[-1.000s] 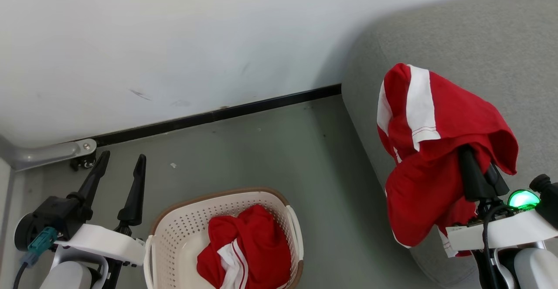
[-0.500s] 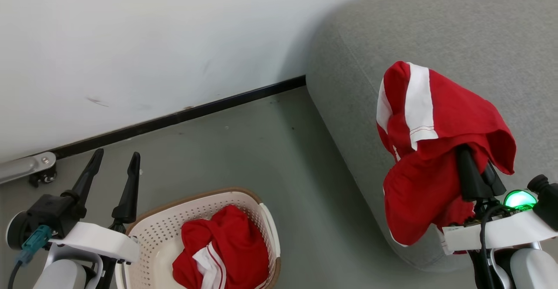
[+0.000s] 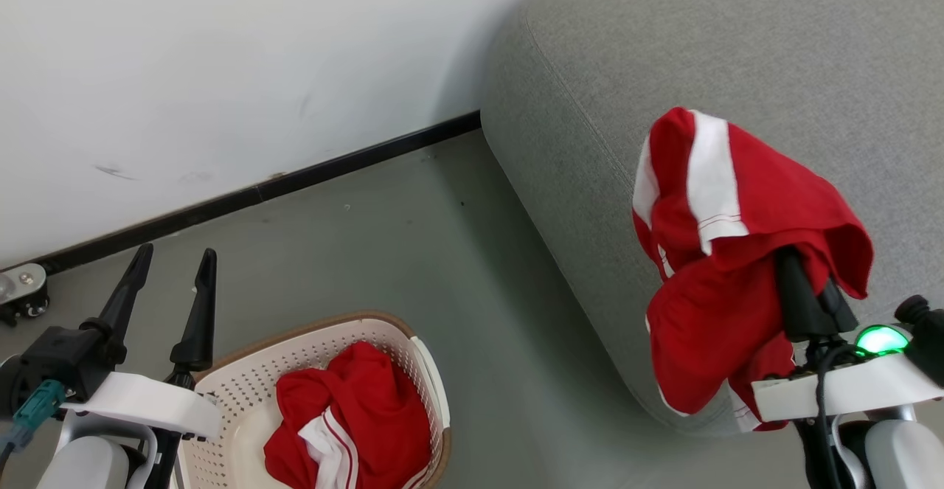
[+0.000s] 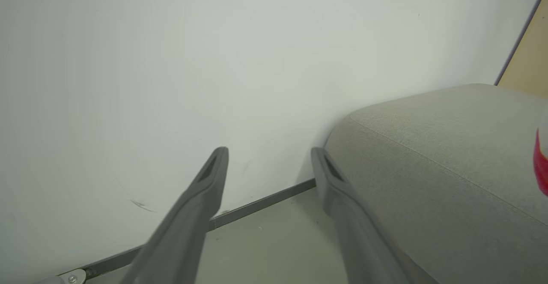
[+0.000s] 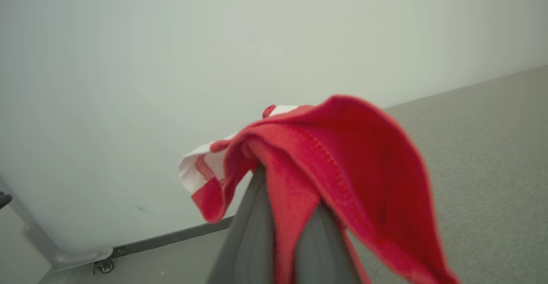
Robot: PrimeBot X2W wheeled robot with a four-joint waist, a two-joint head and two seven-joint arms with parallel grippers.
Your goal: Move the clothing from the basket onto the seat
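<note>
1. Now the right jaws are clenched on a soft red garment with white panels (image 3: 737,268), over the near edge of the large grey fabric sofa (image 3: 737,46).
2. Best to carry it farther in and lower it before letting go, or it may slide off.
3. Left jaws are released, beside the cream perforated plastic basket (image 3: 243,378) holding the second red garment (image 3: 346,422).

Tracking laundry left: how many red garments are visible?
2. One garment lies in the basket; the other garment hangs from the right gripper by the sofa. More may hide beneath.
</note>
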